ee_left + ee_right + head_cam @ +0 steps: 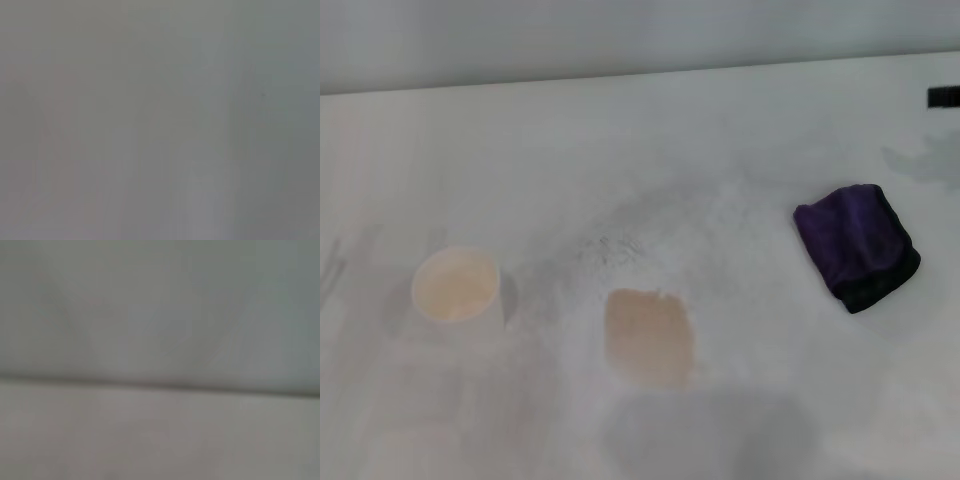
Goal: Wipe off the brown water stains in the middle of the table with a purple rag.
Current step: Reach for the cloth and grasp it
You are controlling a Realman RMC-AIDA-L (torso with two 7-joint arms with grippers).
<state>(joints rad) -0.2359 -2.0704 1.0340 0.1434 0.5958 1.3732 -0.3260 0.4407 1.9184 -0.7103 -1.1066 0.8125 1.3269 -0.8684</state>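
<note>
- The table (650, 150) is a broad white, faintly speckled top that fills the head view; its far edge runs across the top of that view against a grey wall.
- The brown water stains (649, 337) form one pale tan, roughly rectangular wet patch with soft edges, lying flat in the middle of the table, towards the near edge.
- The purple rag (857, 246) is a dark purple, plush, folded bundle with a black edge along its near side; it lies on the table towards the right edge, well apart from the stains and farther back than they are.
- A white paper cup (458, 290) stands upright on the table's left part, open mouth up, its inside tinted pale tan; it is apart from the stains, on the side away from the rag.
- A grey shadow blotch (720, 430) lies on the table just nearer than the stains.
- A small dark object (943, 96) shows at the right border of the head view near the table's far edge; what it is cannot be told.
- Neither gripper shows in any view, so how their fingers stand cannot be told; the left wrist view shows only a plain grey surface, and the right wrist view shows grey surfaces divided by a dark line.
</note>
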